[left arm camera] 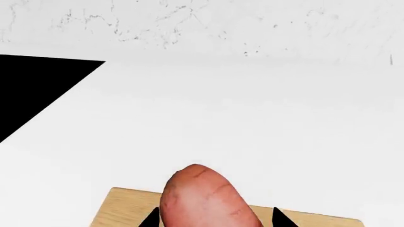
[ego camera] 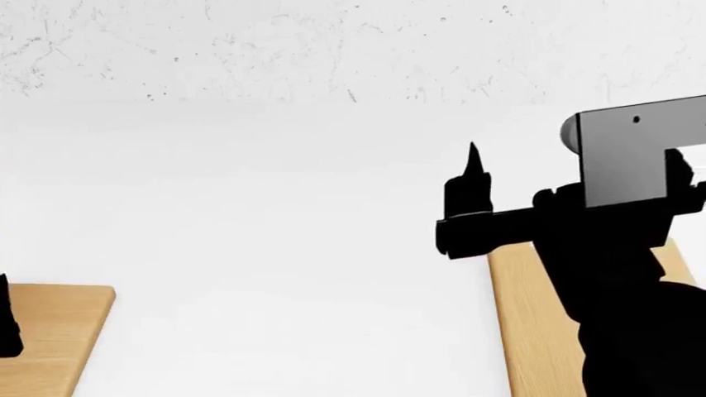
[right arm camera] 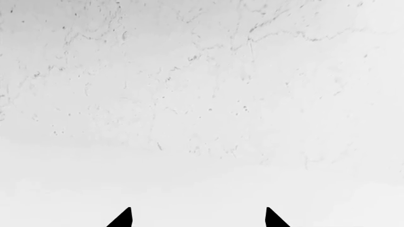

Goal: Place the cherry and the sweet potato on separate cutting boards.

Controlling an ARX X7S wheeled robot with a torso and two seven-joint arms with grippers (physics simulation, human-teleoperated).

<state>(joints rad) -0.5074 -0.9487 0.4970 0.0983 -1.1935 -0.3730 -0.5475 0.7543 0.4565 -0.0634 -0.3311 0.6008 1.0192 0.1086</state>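
The sweet potato (left arm camera: pixel 205 198), matte reddish-pink, lies lengthwise between my left gripper's (left arm camera: pixel 215 218) black fingertips, over one light-wood cutting board (left arm camera: pixel 126 208). One tip is at the potato's side; a narrow gap shows at the other, so the jaws stand open. In the head view only a sliver of the left gripper (ego camera: pixel 6 318) shows, over the left cutting board (ego camera: pixel 61 331). My right gripper (ego camera: pixel 472 169) is raised above the inner edge of the right cutting board (ego camera: pixel 524 331). It is open and empty in the right wrist view (right arm camera: pixel 197 218). The cherry is not visible.
The white tabletop (ego camera: pixel 298 248) stretches between the two boards, with a speckled white wall (ego camera: pixel 331 41) behind it. My right arm (ego camera: pixel 617 273) hides much of the right board. A black area (left arm camera: pixel 38 90) shows off the table's corner in the left wrist view.
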